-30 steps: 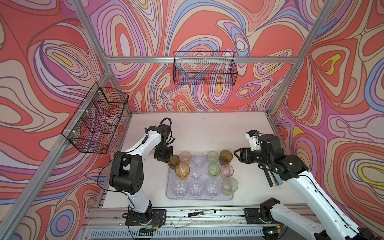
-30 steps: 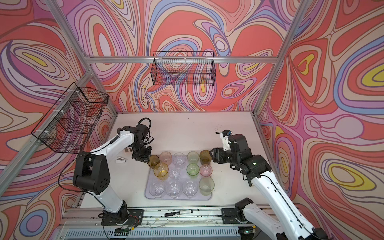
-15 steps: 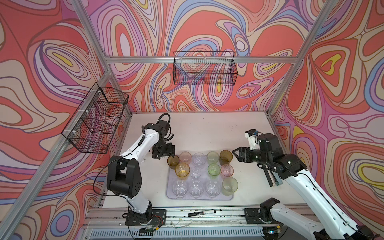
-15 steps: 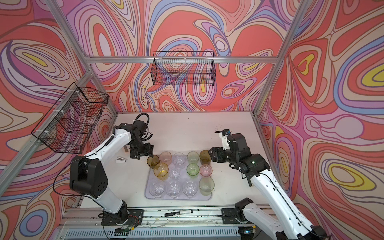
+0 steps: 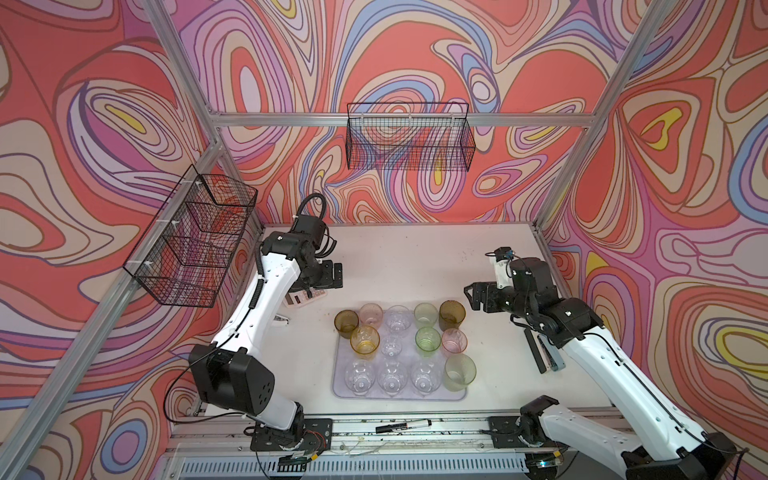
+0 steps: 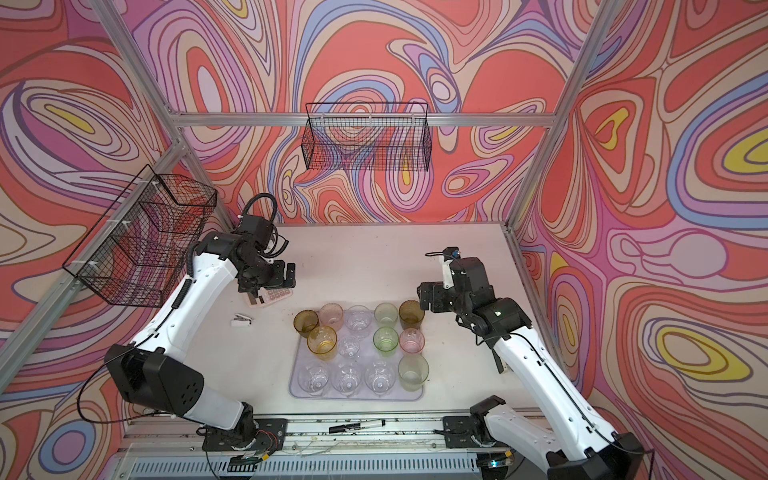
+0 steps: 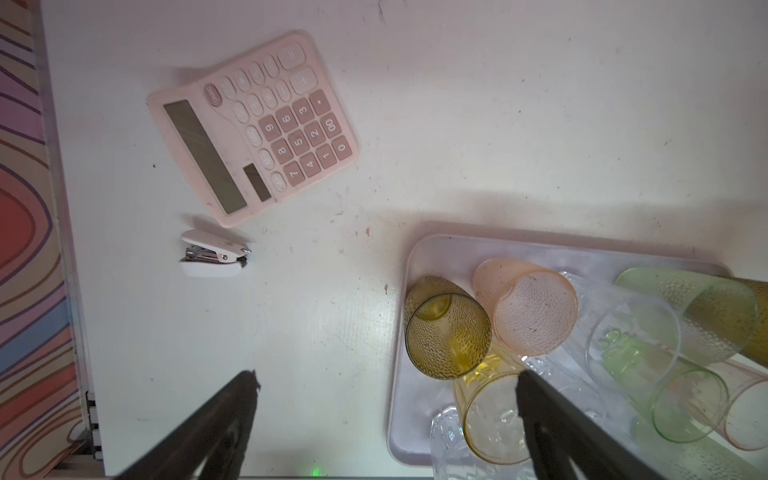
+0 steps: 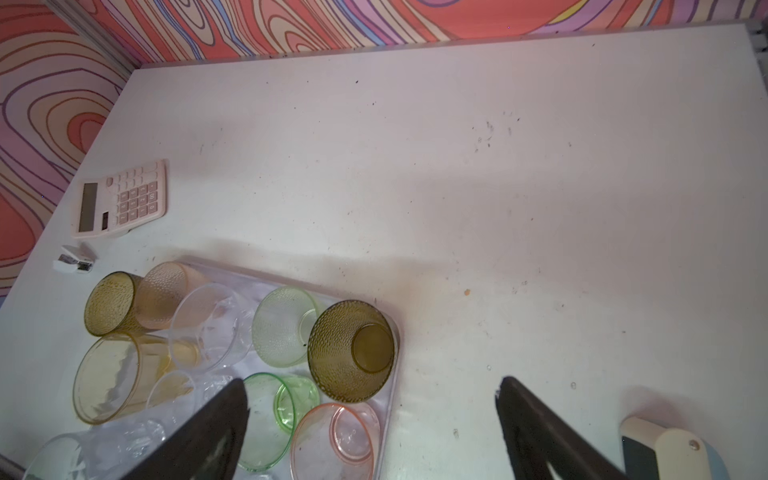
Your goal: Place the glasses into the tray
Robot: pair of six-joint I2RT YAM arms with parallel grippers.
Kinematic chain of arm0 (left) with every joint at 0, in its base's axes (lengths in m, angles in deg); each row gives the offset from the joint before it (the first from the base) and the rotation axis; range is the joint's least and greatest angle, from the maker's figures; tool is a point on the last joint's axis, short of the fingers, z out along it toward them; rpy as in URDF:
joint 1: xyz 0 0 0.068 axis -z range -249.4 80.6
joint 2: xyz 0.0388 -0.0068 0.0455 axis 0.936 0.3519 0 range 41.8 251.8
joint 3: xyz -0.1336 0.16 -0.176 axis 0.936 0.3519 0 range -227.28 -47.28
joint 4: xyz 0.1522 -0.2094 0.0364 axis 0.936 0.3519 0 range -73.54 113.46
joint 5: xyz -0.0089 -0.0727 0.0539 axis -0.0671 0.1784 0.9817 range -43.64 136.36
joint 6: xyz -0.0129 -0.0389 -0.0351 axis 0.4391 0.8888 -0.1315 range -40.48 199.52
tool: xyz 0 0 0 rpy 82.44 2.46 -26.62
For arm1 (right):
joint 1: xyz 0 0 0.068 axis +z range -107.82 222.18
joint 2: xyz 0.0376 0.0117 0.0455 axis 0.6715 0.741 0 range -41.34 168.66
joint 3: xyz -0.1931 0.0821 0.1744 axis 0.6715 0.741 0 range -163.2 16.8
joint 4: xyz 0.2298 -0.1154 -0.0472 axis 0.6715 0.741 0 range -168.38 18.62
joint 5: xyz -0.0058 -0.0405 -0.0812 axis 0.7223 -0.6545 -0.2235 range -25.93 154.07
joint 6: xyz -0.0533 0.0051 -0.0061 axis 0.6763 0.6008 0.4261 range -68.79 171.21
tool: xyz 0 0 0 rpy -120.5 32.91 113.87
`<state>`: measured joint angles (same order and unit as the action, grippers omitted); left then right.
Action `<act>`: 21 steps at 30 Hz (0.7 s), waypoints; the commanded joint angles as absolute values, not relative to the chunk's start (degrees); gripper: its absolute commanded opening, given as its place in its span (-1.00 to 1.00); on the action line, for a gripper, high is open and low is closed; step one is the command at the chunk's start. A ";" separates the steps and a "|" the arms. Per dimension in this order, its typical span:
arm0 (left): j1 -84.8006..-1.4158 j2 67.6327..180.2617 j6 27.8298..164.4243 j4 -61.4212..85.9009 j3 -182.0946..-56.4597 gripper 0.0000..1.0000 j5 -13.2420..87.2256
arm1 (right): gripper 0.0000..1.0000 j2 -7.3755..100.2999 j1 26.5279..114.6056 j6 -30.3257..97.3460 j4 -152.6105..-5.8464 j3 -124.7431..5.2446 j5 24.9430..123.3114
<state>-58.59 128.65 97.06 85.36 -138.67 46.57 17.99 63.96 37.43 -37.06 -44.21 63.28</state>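
Thirteen glasses (image 5: pixel 391 346) are standing in the tray (image 5: pixel 341 359), and that lavender tray sits mid-bench, close to the front edge. There are five along its back with olive-brown at both ends, then amber, clear, green and pink in the middle. Three clear ones and a pale green one run across the front. The only writing to read is the key digits, 0 to 9 and 00, on the pink calculator (image 7: pixel 253 129) near the bench's left edge, with a small white stapler (image 7: pixel 214 253) just beside it. The bench (image 5: pixel 415 257) is white, scuffed and speckled. The walls (image 5: pixel 415 50) swirl in red, lilac and cream behind an aluminium frame (image 5: pixel 332 119), and two black wire baskets (image 5: pixel 409 137) hang on them. The left claw (image 5: pixel 332 276) gapes wide over the calculator, gripping nothing. The right claw (image 5: pixel 478 295) is spread wide and empty too, by the tray's back right corner.
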 commanded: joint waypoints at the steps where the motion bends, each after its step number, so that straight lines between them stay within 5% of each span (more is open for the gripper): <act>1: -62.22 123.56 94.67 80.02 -136.95 1.00 47.25 | 0.97 20.55 63.80 41.10 -41.83 -46.36 58.29; 6: -70.41 117.66 94.03 65.38 -125.82 1.00 44.36 | 0.97 24.56 63.15 44.79 -48.28 -46.14 53.36; 13: -71.66 112.62 89.94 44.50 -111.12 1.00 52.51 | 0.97 28.12 52.74 44.51 -60.33 -42.32 60.09; 21: -74.49 112.78 88.60 22.61 -96.26 1.00 51.00 | 0.97 30.75 44.77 45.64 -80.33 -30.89 60.81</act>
